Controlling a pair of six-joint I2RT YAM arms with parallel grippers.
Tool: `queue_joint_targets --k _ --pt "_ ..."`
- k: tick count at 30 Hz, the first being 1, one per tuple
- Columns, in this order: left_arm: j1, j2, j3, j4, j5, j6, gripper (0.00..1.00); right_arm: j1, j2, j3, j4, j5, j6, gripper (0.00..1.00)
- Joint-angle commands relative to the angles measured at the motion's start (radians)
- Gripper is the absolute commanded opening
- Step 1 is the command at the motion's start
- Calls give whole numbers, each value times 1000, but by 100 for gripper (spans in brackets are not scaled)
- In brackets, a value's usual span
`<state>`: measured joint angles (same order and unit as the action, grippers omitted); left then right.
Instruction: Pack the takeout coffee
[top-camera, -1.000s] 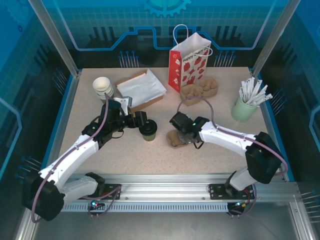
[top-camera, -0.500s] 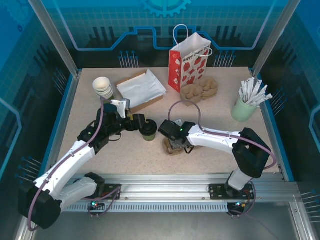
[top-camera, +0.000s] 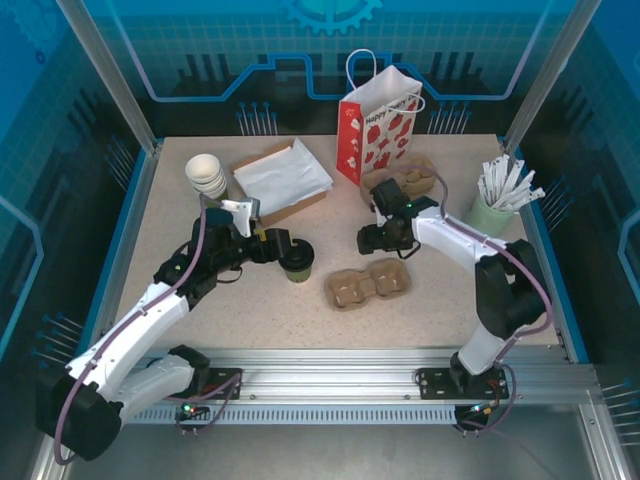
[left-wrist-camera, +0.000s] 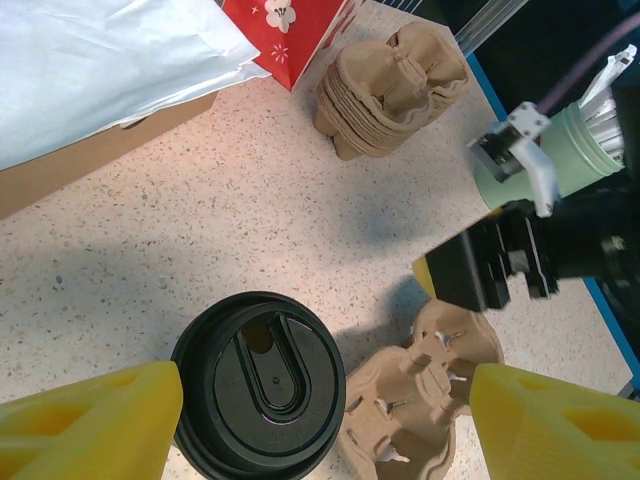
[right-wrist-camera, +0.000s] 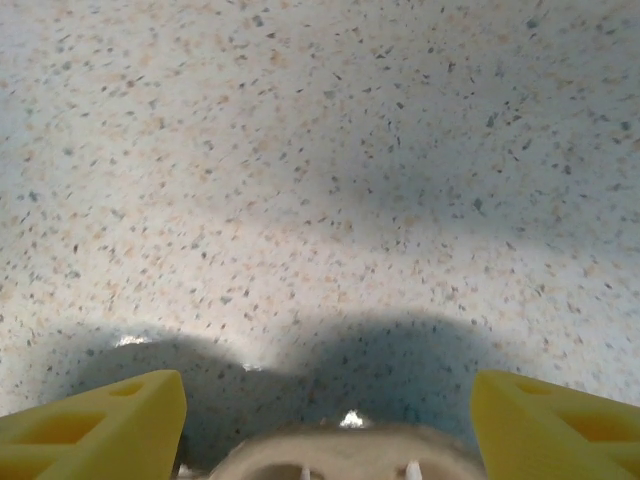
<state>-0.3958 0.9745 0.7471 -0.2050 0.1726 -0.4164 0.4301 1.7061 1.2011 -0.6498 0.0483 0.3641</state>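
Currently the takeout coffee (left-wrist-camera: 258, 395) stands on the desk (top-camera: 250, 310) below the left tool (left-wrist-camera: 325, 425), spread wide and apparently not touching; the right tool (top-camera: 371, 240) hangs apart, empty. An off-centre squeeze could topple it.

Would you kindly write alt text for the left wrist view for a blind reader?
The takeout coffee, its round black lid seen from above, stands on the table below the open yellow fingers of the left gripper. A brown cup carrier lies beside it; a carrier stack and red bag sit beyond.
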Motion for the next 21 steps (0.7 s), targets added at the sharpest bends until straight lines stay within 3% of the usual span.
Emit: queue_joint_targets --k 1,5,11,21 --pt "-3 11 15 -10 14 -2 77 -75 52 25 -26 -221 -88 80" --pt "-3 23 17 -7 15 -1 78 -141 18 -49 -23 -360 -95 81" --pt "-4 42 26 -4 23 4 77 -133 -90 -185 17 -455 -61 80" --pt "-4 49 12 0 26 -3 77 34 -243 -363 93 -464 86 80"
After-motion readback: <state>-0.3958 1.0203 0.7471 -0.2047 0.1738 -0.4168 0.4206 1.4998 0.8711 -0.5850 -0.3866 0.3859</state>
